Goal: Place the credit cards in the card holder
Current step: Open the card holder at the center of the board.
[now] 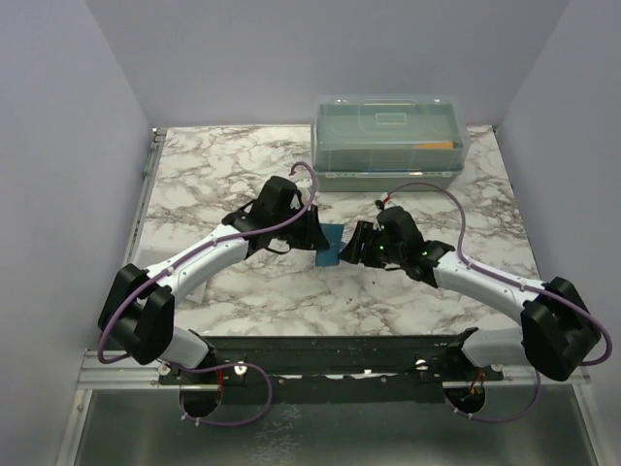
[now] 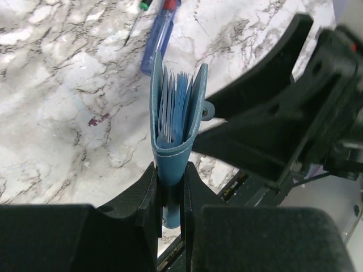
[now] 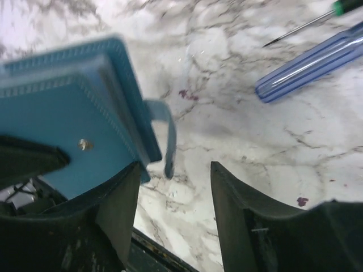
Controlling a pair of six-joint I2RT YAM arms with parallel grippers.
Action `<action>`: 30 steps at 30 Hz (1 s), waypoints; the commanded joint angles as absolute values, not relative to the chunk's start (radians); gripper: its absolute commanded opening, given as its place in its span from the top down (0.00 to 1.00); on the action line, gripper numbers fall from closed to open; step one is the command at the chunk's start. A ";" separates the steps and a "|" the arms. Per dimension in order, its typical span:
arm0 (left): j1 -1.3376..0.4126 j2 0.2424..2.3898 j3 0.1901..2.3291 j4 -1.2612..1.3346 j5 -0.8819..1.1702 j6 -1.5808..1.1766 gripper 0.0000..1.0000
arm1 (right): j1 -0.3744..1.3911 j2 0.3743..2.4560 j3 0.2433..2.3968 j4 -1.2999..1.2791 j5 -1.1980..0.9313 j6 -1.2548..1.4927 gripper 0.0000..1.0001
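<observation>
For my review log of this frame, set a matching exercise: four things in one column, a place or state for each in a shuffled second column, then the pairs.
1 card holder
2 right gripper
3 screwdriver
4 lidded box

A blue handle, lying flat
B jaws open, holding nothing
C at the table far edge
D pinched in the left gripper

Pairs: 1-D, 2-B, 3-A, 4-C

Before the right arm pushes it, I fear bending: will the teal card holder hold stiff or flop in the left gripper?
Probably fairly stiff: the card holder juts straight from the left gripper, pinched only at one end. Its walls may splay, since they gape around the thin inner sleeves. The snap strap sticks out loose, likely floppy.
</observation>
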State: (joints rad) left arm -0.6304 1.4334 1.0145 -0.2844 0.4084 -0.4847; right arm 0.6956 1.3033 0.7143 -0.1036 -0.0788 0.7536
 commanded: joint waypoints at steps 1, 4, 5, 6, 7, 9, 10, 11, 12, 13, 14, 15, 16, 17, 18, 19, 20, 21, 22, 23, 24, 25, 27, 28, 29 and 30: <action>-0.630 1.435 0.986 -0.228 0.512 -0.463 1.00 | 0.645 1.304 0.713 -0.078 -0.087 0.707 0.49; -0.630 1.435 0.980 -0.225 0.523 -0.459 1.00 | 0.636 1.311 0.712 -0.077 -0.087 0.691 0.53; -0.632 1.436 0.979 -0.222 0.535 -0.459 1.00 | 0.635 1.316 0.713 -0.077 -0.087 0.687 0.56; -0.633 1.440 0.979 -0.216 0.549 -0.459 1.00 | 0.635 1.320 0.714 -0.073 -0.087 0.684 0.61; -0.633 1.447 0.979 -0.211 0.567 -0.459 1.00 | 0.635 1.323 0.715 -0.072 -0.085 0.681 0.67; -0.635 1.455 0.979 -0.206 0.587 -0.464 1.00 | 0.635 1.330 0.719 -0.086 -0.085 0.676 0.88; -0.635 1.459 0.977 -0.204 0.590 -0.467 1.00 | 0.635 1.331 0.723 -0.110 -0.089 0.673 0.98; -0.635 1.463 0.976 -0.204 0.588 -0.471 1.00 | 0.636 1.327 0.722 -0.136 -0.089 0.674 0.99; -0.634 1.471 0.974 -0.205 0.582 -0.478 1.00 | 0.636 1.316 0.715 -0.169 -0.094 0.680 1.00; -0.635 1.481 0.974 -0.215 0.569 -0.486 0.92 | 0.635 1.295 0.702 -0.185 -0.107 0.687 1.00; -0.635 1.496 0.977 -0.241 0.534 -0.497 0.77 | 0.636 1.271 0.688 -0.193 -0.125 0.692 1.00; -0.635 1.514 0.986 -0.271 0.498 -0.505 0.67 | 0.636 1.241 0.674 -0.188 -0.152 0.692 1.00; -0.635 1.535 0.997 -0.304 0.467 -0.506 0.58 | 0.635 1.219 0.656 -0.177 -0.181 0.698 1.00; -0.635 1.556 1.012 -0.334 0.441 -0.505 0.52 | 0.636 1.200 0.646 -0.171 -0.213 0.708 1.00; -0.634 1.572 1.031 -0.364 0.417 -0.507 0.47 | 0.636 1.196 0.639 -0.161 -0.243 0.719 1.00; -0.636 1.582 1.038 -0.386 0.393 -0.506 0.43 | 0.636 1.199 0.637 -0.151 -0.275 0.729 1.00; -0.635 1.583 1.043 -0.400 0.369 -0.505 0.38 | 0.636 1.206 0.636 -0.147 -0.303 0.737 1.00; -0.635 1.580 1.046 -0.410 0.349 -0.505 0.29 | 0.636 1.215 0.640 -0.144 -0.317 0.745 1.00; -0.635 1.571 1.048 -0.418 0.336 -0.501 0.23 | 0.636 1.222 0.640 -0.138 -0.325 0.754 1.00; -0.635 1.560 1.050 -0.423 0.335 -0.498 0.18 | 0.635 1.229 0.642 -0.137 -0.330 0.762 1.00; -0.636 1.549 1.051 -0.426 0.338 -0.496 0.13 | 0.636 1.234 0.644 -0.137 -0.329 0.767 1.00; -0.636 1.541 1.051 -0.427 0.346 -0.494 0.08 | 0.635 1.236 0.645 -0.130 -0.331 0.772 1.00; -0.637 1.536 1.054 -0.435 0.360 -0.493 0.01 | 0.636 1.239 0.649 -0.124 -0.340 0.792 1.00; -0.636 1.540 1.059 -0.448 0.346 -0.494 0.01 | 0.636 1.240 0.654 -0.131 -0.343 0.800 1.00; -0.637 1.542 1.062 -0.464 0.326 -0.493 0.01 | 0.636 1.240 0.664 -0.134 -0.354 0.805 1.00; -0.636 1.542 1.064 -0.475 0.313 -0.487 0.01 | 0.637 1.239 0.669 -0.132 -0.367 0.808 1.00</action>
